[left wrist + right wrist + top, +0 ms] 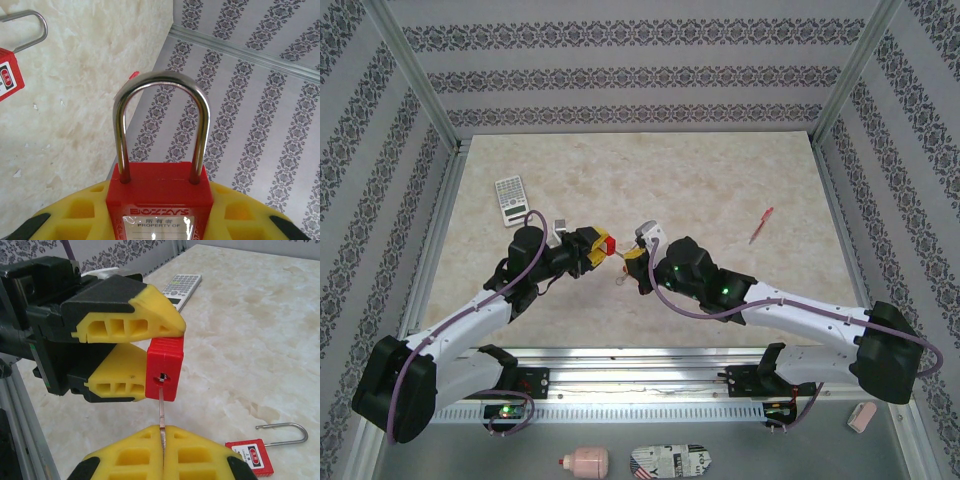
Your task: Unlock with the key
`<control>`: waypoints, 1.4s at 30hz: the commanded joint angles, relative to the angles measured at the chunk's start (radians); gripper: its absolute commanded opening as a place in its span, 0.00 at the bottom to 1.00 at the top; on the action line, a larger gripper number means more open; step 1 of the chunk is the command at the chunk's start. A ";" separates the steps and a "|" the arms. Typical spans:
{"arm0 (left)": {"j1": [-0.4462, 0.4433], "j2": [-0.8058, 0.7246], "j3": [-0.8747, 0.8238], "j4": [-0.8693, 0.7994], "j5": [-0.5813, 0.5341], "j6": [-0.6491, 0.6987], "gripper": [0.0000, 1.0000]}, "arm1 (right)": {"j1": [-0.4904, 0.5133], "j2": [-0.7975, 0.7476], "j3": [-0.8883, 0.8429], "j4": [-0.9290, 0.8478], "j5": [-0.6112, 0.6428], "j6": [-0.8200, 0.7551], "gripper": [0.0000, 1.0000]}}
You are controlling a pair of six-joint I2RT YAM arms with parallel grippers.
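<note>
**A:** Over to the left gripper. Clamped hard on the red padlock, pinching its body between the yellow jaws. Held up off the desk, to the right of the calculator and nearer the arm bases.

**B:** And across to the right gripper. Pressed together, jaws nipping the key with just the blade poking out. Pointing sideways, roughly level, with the tip in the keyhole on the end face opposite the shackle.

**A:** Checking that shackle from the left wrist. Seated in the red body on both legs, looking closed.

**B:** Spotting a second padlock as well. Lying flat on the desk, farther from the calculator than the held one.
</note>
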 commanded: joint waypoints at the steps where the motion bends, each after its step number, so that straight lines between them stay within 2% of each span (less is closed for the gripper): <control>1: 0.009 -0.018 0.039 -0.002 0.003 0.021 0.00 | 0.008 0.009 -0.008 0.030 0.020 0.014 0.00; 25: 0.009 -0.014 0.026 -0.040 -0.002 0.065 0.00 | 0.004 0.007 0.030 0.022 0.014 0.004 0.00; 33: 0.009 -0.006 0.015 -0.006 -0.003 0.058 0.00 | 0.004 0.021 0.033 0.035 0.006 0.017 0.00; 42: 0.009 -0.022 0.022 -0.071 -0.008 0.095 0.00 | 0.004 0.029 0.049 0.041 0.004 0.018 0.00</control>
